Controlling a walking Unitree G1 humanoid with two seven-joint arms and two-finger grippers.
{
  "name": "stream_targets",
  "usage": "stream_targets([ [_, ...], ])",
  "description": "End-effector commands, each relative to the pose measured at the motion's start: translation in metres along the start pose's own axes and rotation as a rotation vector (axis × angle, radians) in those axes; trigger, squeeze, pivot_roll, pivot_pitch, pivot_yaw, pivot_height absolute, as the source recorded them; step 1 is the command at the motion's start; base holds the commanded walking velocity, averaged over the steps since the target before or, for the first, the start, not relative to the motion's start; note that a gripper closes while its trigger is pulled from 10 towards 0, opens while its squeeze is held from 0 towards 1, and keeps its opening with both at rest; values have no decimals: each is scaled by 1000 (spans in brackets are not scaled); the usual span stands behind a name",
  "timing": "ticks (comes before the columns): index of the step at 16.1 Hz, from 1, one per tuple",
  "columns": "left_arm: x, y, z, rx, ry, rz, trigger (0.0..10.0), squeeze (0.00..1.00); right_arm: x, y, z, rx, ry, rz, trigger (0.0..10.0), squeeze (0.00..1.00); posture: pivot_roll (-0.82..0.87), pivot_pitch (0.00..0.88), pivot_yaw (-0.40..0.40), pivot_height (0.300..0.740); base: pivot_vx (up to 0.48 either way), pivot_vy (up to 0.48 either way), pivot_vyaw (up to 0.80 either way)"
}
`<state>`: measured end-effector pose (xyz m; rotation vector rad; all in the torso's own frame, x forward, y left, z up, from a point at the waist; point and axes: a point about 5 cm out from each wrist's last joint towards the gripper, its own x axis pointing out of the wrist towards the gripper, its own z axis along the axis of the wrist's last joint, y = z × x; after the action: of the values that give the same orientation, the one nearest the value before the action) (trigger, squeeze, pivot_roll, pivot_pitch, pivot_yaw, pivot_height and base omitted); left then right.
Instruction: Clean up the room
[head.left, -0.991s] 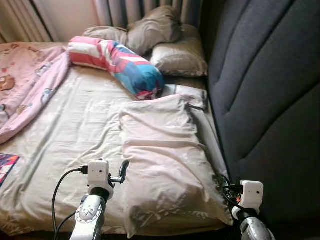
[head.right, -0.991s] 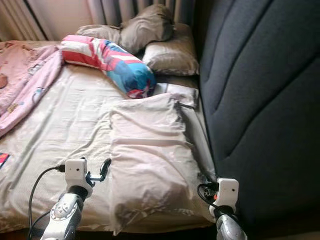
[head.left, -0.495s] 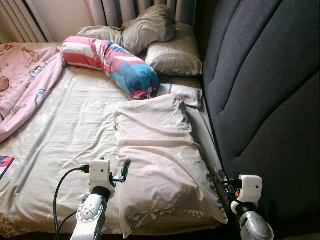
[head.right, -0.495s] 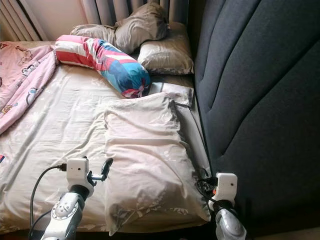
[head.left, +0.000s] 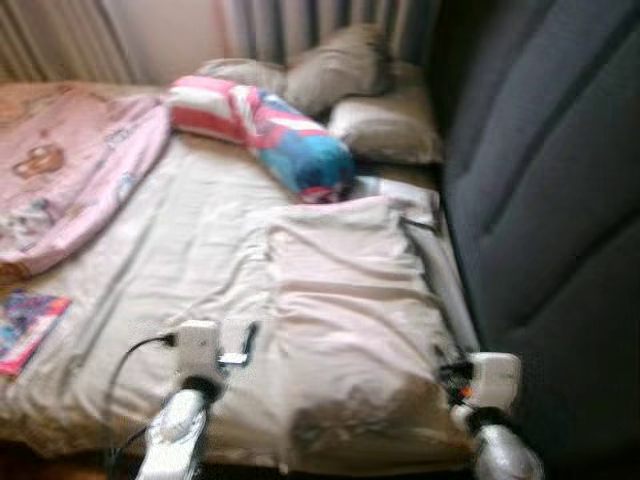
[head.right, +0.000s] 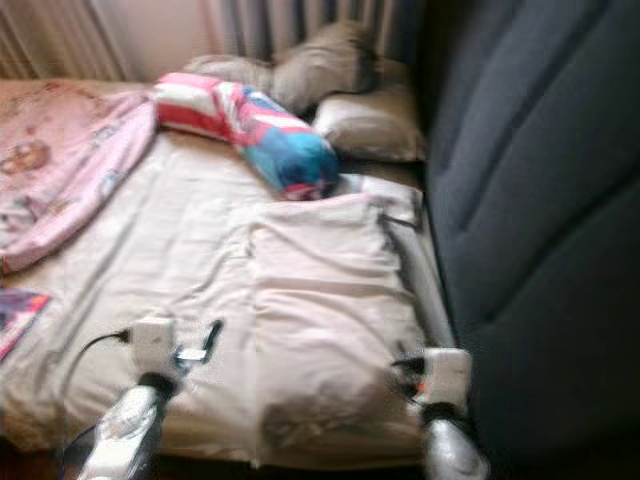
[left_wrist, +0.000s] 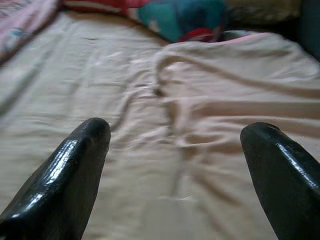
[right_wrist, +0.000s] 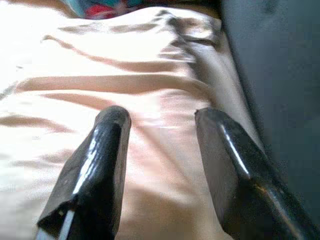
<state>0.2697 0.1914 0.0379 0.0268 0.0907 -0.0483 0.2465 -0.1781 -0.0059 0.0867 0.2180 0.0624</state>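
- Lying flat at the near right of the bed (head.left: 150, 260), the pillow (head.left: 350, 300) runs lengthwise just beside the dark headboard (head.left: 560, 200); being nearest both arms, it looks like the likely thing to tidy.
- Both arms are raised over the bed's near edge, 1 on each side of the pillow's near end, which suits a 2-sided lift.
- The left end effector (left_wrist: 175, 165) is spread wide above the sheet, fingers (left_wrist: 75, 165) apart and holding nothing, aimed at the pillow's left edge.
- The right end effector (right_wrist: 162, 160) hangs low over the pillow's right side, near the headboard, fingers (right_wrist: 100, 155) parted and empty.
- Farther up, a striped bolster (head.left: 270, 135) lies slantwise, its blue end close to the pillow's far edge, with 3 grey-brown pillows (head.left: 350, 75) bunched behind it by the curtains.
- A pink blanket (head.left: 70, 170) is heaped at the left, and a small colourful booklet (head.left: 25, 325) lies near the left edge.
- Head views are blurred, so finer detail cannot be told.
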Motion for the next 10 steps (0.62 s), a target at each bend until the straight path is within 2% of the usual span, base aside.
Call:
stream_targets([
  [1, 2, -7, 2, -7, -10, -20, 10000, 0, -4, -12, -3, -11, 22, -29, 10000, 0, 0, 99, 4, 740, 0, 0, 0],
  [10, 6, -9, 7, -4, -18, -35, 10000, 0, -3, -13, -2, -10, 23, -41, 10000, 0, 2, 113, 7, 740, 0, 0, 0],
])
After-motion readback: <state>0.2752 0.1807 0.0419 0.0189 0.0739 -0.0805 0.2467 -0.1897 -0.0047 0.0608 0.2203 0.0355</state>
